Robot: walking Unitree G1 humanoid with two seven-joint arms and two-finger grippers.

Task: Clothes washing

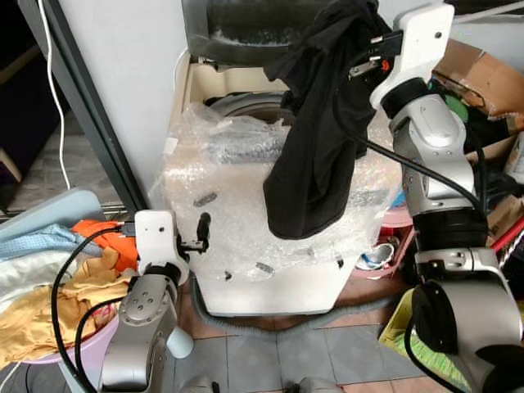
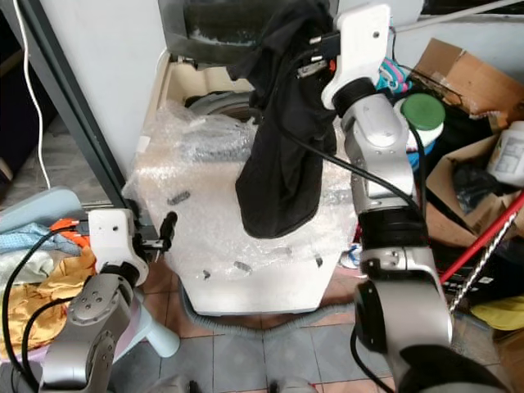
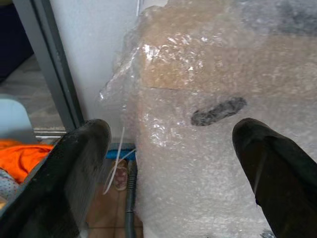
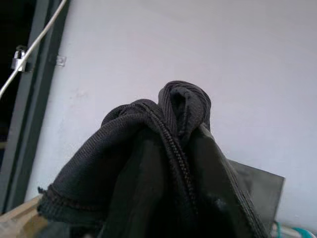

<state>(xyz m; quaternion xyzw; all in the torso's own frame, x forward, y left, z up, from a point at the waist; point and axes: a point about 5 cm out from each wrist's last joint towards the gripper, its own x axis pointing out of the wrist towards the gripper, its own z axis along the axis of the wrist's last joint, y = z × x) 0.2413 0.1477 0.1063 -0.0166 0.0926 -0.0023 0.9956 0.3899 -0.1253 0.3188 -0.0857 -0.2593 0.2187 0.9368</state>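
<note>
Partly hidden: the washing machine [image 1: 270, 278] is sitting under bubble wrap [image 1: 237, 213], so its front panel is reading only as blurred dark marks; its open lid [image 1: 237, 29] is running out of frame at the top, and the drum opening [image 1: 246, 105] is showing only as a dark curved rim behind the wrap; the right gripper's [image 1: 368, 53] fingers are buried in cloth, so the tips themselves are hard to make out.

Room and edges: a grey door frame [image 1: 90, 115] is standing just to the machine's left; a basket of clothes [image 1: 49, 286], orange and yellow among them, is crowding the robot's left side; cardboard boxes [image 2: 458, 74] and bottles are piled to the right, near the right arm; tiled floor [image 1: 278, 352] is lying open in front of the machine.

Pincers: the right gripper is raised high above the machine's top, clamped on a black garment [image 1: 315, 139]; the garment is hanging down in front of the drum opening, its lower end draping over the wrapped top; in the right wrist view the bunched black fabric [image 4: 163, 163] is sitting between the fingers against a pale wall; the left gripper [image 1: 201, 233] is held low beside the machine's left front corner, fingers [image 3: 74, 168] spread wide, holding nothing, the wrap near but apart.
</note>
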